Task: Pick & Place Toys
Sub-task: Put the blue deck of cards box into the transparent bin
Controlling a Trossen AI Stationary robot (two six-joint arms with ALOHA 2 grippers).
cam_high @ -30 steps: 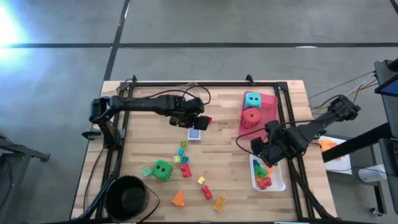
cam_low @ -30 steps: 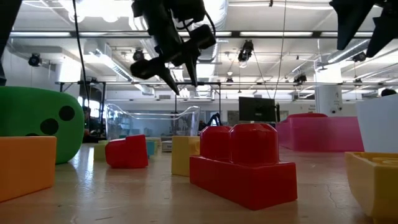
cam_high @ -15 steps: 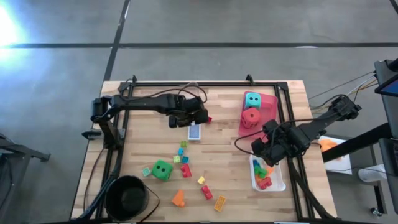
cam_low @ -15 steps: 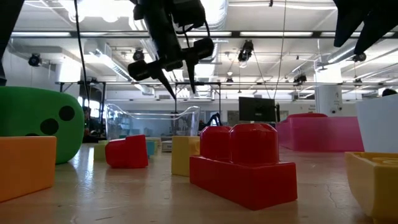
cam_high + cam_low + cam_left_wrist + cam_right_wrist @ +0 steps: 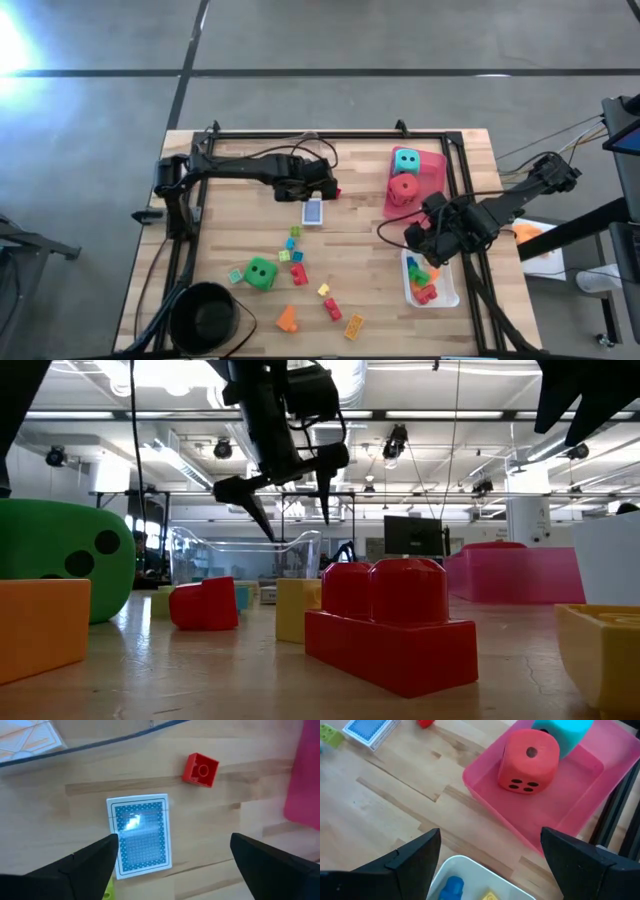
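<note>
Directly above the flat blue patterned card box [image 5: 140,835], which lies on the wooden table [image 5: 360,245] beside a small red plastic brick [image 5: 200,769], the left gripper [image 5: 172,852] hangs wide and empty and should straddle the box's narrow sides, while the right gripper [image 5: 490,852], likewise spread, waits far off.

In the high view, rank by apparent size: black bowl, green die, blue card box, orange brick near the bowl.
1. black bowl
2. green die
3. blue card box and orange brick: these look about alike, so I leave them unranked.
</note>
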